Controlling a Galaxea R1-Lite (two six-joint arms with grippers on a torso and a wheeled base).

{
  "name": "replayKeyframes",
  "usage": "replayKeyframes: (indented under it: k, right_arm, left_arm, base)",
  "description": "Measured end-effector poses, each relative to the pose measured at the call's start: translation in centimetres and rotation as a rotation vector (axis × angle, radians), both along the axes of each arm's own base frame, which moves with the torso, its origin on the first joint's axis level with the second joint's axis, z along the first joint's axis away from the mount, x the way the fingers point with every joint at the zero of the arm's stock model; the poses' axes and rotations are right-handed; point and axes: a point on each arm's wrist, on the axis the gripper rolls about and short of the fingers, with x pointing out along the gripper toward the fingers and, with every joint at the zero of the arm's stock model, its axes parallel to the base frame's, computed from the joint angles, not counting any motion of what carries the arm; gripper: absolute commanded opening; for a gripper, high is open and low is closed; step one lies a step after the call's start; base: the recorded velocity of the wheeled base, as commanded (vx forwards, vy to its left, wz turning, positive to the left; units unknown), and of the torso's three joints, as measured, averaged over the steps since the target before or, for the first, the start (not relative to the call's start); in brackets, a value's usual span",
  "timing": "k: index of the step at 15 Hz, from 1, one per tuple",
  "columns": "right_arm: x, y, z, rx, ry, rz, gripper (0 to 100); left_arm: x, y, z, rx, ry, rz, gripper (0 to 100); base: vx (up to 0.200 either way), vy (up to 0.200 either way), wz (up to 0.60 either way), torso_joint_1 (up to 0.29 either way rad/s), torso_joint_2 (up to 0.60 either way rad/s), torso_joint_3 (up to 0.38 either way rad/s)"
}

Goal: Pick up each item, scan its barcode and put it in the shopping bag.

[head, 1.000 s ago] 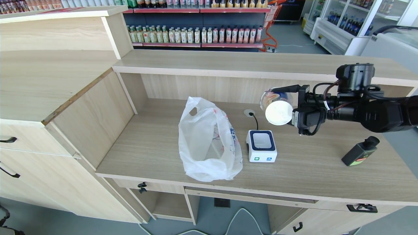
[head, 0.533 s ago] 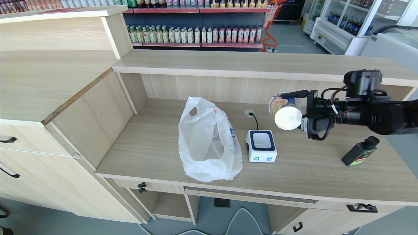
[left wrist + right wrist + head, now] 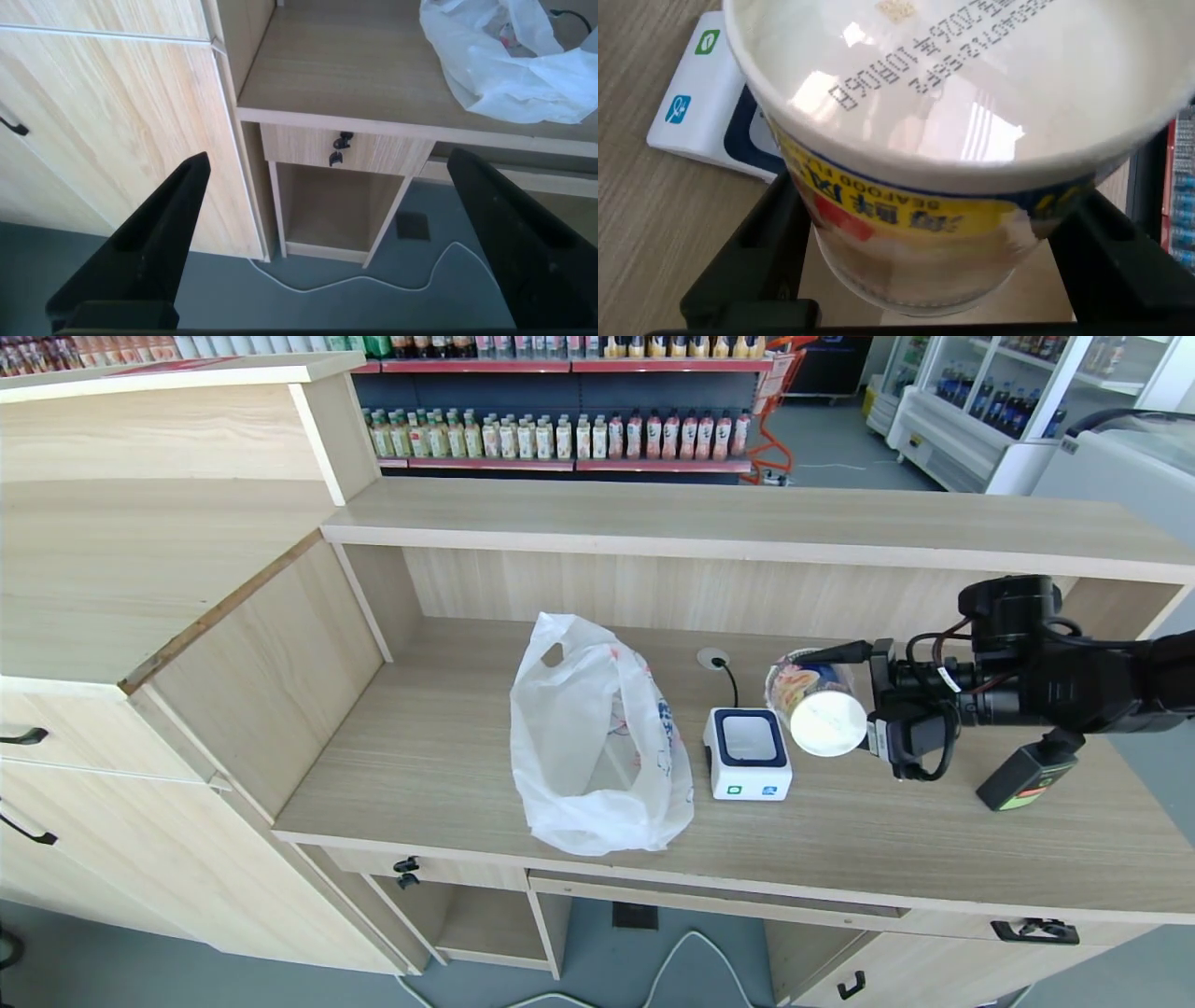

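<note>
My right gripper (image 3: 845, 695) is shut on a noodle cup (image 3: 817, 706), held on its side with the white bottom facing outward, just right of the white barcode scanner (image 3: 746, 752) and a little above the counter. In the right wrist view the noodle cup (image 3: 962, 159) sits between the black fingers (image 3: 757, 257), with the scanner (image 3: 705, 103) beside it. A white plastic shopping bag (image 3: 593, 747) stands open left of the scanner. A dark bottle (image 3: 1027, 773) stands at the counter's right. My left gripper (image 3: 336, 233) hangs open off the counter's front left, near the cabinet, holding nothing.
The wooden counter (image 3: 467, 747) has a raised back shelf (image 3: 709, 523) and a tall cabinet side (image 3: 261, 672) at left. A cable port (image 3: 712, 658) sits behind the scanner. Store shelves with bottles (image 3: 560, 434) stand behind. Drawers and a cord (image 3: 374, 280) lie below the counter.
My right arm has lowered and drawn back to the right with the noodle cup, from above the scanner's far right down to just beside it. The bag, scanner and bottle stay put.
</note>
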Motion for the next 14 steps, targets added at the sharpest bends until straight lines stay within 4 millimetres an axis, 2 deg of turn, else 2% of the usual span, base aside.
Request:
replayKeyframes:
  k: [3, 7, 9, 14]
  right_arm:
    - [0.2, 0.0, -0.8, -0.024, -0.004, 0.055, 0]
    - [0.9, -0.8, -0.8, -0.069, -0.077, 0.050, 0]
    - [1.6, -0.9, -0.2, -0.093, -0.180, 0.052, 0]
    - [2.3, -0.1, -0.4, -0.126, -0.286, 0.102, 0]
  left_arm:
    - [0.0, 0.0, 0.0, 0.000, 0.000, 0.000, 100]
    - [0.0, 0.0, 0.0, 0.000, 0.000, 0.000, 100]
    - [0.0, 0.0, 0.0, 0.000, 0.000, 0.000, 100]
    - [0.0, 0.0, 0.0, 0.000, 0.000, 0.000, 100]
  base:
    - [0.000, 0.000, 0.00, 0.000, 0.00, 0.000]
    - [0.000, 0.000, 0.00, 0.000, 0.00, 0.000]
    - [0.000, 0.000, 0.00, 0.000, 0.00, 0.000]
    - [0.000, 0.000, 0.00, 0.000, 0.00, 0.000]
